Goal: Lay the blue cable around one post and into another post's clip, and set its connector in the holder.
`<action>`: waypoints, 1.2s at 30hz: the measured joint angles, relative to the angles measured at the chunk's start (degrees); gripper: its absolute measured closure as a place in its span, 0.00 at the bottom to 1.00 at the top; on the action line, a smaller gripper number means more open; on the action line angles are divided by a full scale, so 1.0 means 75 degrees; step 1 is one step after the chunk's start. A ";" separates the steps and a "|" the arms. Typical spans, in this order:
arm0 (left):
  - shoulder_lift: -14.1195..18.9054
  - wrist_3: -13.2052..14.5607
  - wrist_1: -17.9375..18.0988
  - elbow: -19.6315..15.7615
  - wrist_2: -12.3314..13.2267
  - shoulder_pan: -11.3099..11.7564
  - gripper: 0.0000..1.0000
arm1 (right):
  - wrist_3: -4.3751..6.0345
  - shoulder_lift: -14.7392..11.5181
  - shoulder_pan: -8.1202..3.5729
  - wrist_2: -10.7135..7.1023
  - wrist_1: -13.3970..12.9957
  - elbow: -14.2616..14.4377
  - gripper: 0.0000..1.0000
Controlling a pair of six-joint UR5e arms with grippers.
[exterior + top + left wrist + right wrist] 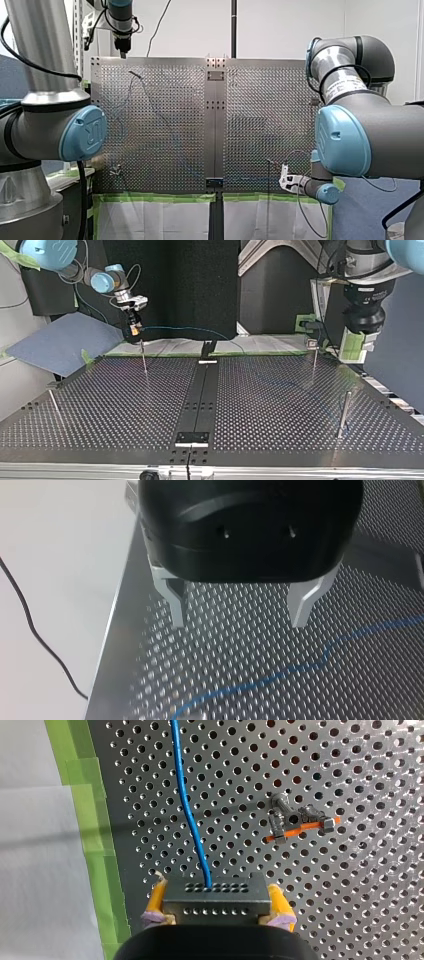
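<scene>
Two claws are over the table full of holes. My right claw pinches the grey connector between its yellow pads, near the green tape. The blue cable runs from the connector across the table. My left claw is spread wide and holds nothing.

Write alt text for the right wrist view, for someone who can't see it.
My right gripper clamps a dark connector between yellow-padded fingers, its blue cable running ahead across the perforated table. A post with an orange clip stands beside the cable; green tape edges the table.
</scene>
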 joint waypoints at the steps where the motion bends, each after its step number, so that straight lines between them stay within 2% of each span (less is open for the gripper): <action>1: 0.0037 -0.0076 0.0077 -0.0072 0.0078 -0.0050 0.01 | -0.0002 0.0000 0.0000 0.0000 0.0000 0.0000 1.00; 6: -0.0041 -0.0399 0.0396 -0.0394 0.0403 -0.0332 0.01 | -0.0024 -0.0003 0.0000 -0.0001 0.0000 -0.0001 1.00; 13: -0.0540 -0.0944 0.0943 -0.0937 0.0931 -0.0871 0.01 | -0.0114 -0.0003 0.0008 0.0000 0.0113 0.0000 1.00; 15: -0.0653 -0.1058 0.1058 -0.1051 0.0971 -0.0986 0.01 | -0.0126 -0.0004 0.0009 0.0000 0.0157 0.0000 1.00; 24: -0.1207 -0.1523 0.1611 -0.1607 0.0562 -0.1540 0.01 | -0.0111 -0.0001 0.0007 0.0000 0.0240 -0.0001 1.00; 36: -0.1936 -0.1218 0.2339 -0.2336 -0.0164 -0.2269 0.01 | -0.0080 0.0001 0.0019 -0.0026 0.0324 0.0000 1.00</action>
